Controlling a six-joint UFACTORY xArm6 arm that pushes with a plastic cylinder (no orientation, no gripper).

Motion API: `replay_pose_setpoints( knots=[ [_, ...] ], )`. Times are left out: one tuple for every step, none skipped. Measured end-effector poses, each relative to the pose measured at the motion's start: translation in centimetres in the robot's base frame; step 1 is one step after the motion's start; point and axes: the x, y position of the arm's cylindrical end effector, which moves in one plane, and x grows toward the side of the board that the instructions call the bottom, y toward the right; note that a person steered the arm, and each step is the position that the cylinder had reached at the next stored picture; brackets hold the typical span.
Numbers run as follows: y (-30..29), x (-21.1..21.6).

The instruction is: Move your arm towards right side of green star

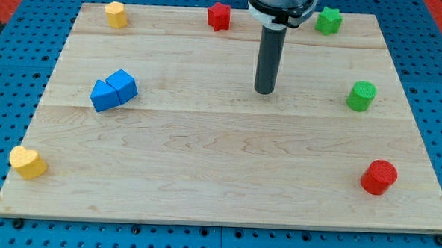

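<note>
My tip point(264, 91) rests on the wooden board point(226, 169) a little right of centre in the upper half of the frame, touching no block. There is no pincer on this arm, only the straight dark rod, so nothing is held. The green star point(329, 20) sits at the upper right of the frame near the board's top edge, up and to the right of my tip and well apart from it. A green cylinder point(361, 96) stands at the right, level with my tip. A red cylinder point(379, 177) is at the lower right. A red star point(220, 16) lies at the top centre, a yellow block point(116, 15) at the upper left, and a yellow heart point(27, 163) at the lower left. Two blue blocks point(112, 91) sit touching each other at the left
</note>
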Motion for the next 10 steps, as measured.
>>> replay_pose_setpoints(
  knots=[
    [1.6,-0.8],
    [13.5,-7.2],
    [19.8,-8.9],
    [21.1,-9.3],
    [21.4,-9.5],
    [23.9,-11.9],
    [27.7,-19.1],
    [27.1,-19.8],
    [20.9,-20.3],
    [15.5,-20.1]
  ],
)
